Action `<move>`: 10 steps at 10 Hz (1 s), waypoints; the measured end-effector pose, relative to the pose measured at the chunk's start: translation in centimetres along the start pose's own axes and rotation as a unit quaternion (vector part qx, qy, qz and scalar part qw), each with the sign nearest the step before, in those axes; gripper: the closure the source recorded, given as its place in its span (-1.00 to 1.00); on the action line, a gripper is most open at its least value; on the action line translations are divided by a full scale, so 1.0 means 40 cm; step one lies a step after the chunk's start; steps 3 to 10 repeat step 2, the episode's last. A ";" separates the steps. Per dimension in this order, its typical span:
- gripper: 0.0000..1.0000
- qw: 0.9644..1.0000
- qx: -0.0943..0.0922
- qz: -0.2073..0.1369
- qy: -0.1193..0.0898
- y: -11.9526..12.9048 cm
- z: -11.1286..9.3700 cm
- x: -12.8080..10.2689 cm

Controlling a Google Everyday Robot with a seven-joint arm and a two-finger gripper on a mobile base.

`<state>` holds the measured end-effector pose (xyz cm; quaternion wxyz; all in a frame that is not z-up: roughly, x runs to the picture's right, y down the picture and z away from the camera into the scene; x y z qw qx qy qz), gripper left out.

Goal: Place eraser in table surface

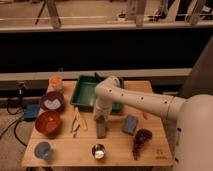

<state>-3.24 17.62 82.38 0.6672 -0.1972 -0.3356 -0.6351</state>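
Note:
The eraser (101, 129) is a dull grey-brown oblong block. It stands on the light wooden table surface (120, 152) just in front of the green tray (84, 95). My gripper (100, 119) hangs straight down from the white arm (135, 101), directly over the eraser's top end and at or touching it. The light blue block (130, 124) lies to the eraser's right. The dark red-brown cluster (141, 139) lies further right and nearer the front.
An orange cup (56, 81), a purple bowl (51, 101) and a red bowl (48, 123) line the left side. A blue cup (43, 150) and a metal cup (98, 151) stand near the front edge. Thin utensils (77, 121) lie left of the eraser.

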 end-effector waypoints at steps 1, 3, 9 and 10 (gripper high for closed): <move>-0.60 1.000 0.000 -0.001 0.000 -0.003 0.001 -0.001; -0.60 1.000 0.000 -0.002 0.000 -0.004 0.001 -0.001; -0.60 1.000 0.000 -0.002 0.000 -0.004 0.001 -0.001; -0.60 1.000 0.000 -0.002 0.000 -0.004 0.001 -0.001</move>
